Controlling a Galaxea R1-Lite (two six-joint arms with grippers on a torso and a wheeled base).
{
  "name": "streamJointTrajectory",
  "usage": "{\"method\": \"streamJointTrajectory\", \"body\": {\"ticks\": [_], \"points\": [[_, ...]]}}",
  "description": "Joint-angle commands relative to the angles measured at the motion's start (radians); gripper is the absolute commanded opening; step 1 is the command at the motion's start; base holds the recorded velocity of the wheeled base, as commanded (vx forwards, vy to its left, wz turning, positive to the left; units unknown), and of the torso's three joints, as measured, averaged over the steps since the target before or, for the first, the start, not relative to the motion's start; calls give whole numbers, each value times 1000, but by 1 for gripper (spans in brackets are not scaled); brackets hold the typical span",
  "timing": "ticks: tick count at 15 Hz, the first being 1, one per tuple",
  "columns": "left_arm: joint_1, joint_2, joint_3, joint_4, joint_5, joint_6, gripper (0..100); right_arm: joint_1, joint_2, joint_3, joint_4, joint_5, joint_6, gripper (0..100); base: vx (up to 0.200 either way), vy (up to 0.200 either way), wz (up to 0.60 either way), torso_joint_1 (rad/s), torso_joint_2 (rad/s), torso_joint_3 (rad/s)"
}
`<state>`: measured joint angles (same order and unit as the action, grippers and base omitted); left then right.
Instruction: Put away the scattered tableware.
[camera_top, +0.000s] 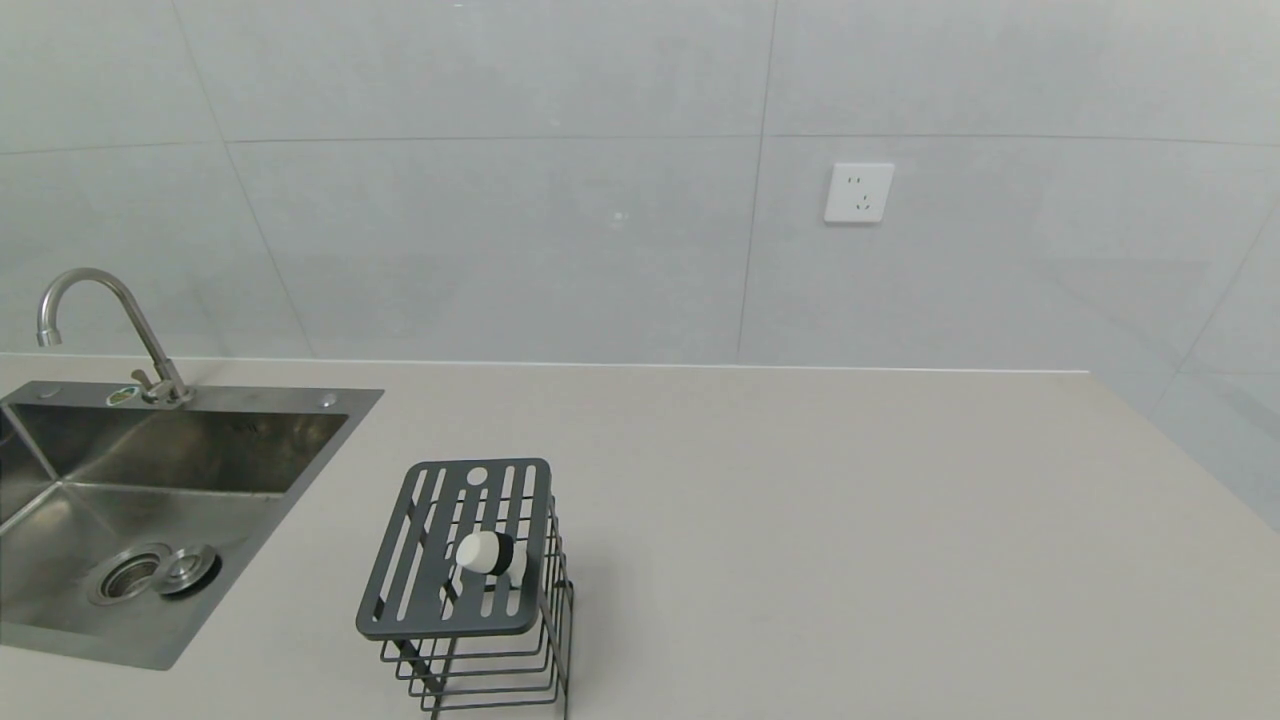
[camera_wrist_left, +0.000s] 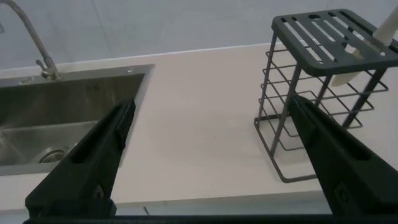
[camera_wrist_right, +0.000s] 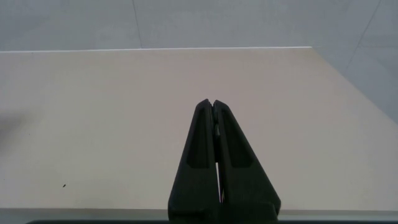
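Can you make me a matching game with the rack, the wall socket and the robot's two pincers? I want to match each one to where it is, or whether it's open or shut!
Things:
1. rack
2. socket
3. left pincer
4. right pincer

Matches:
A. shut
B. on the wall
C. open
D. on the counter, next to the sink

Right pairs: 1-D, 2-B, 3-C, 4-A.

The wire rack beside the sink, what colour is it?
The rack is dark grey; head view shows it best.
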<state>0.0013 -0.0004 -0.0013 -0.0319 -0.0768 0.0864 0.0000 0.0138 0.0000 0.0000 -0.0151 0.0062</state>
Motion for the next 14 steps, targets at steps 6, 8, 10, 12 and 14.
{"method": "streamJointTrajectory", "body": {"ticks": [6,8,10,12,14], "points": [[0,0,1,24,29,-33,100,2,2,0,0,7,0,0,0,0,0,0,0,0],[0,0,1,26,29,-50,100,2,2,0,2,7,0,0,0,0,0,0,0,0],[0,0,1,26,29,-86,100,2,2,0,2,7,0,0,0,0,0,0,0,0],[0,0,1,26,29,-86,100,2,2,0,2,7,0,0,0,0,0,0,0,0],[0,0,1,26,29,-86,100,2,2,0,2,7,0,0,0,0,0,0,0,0]]}}
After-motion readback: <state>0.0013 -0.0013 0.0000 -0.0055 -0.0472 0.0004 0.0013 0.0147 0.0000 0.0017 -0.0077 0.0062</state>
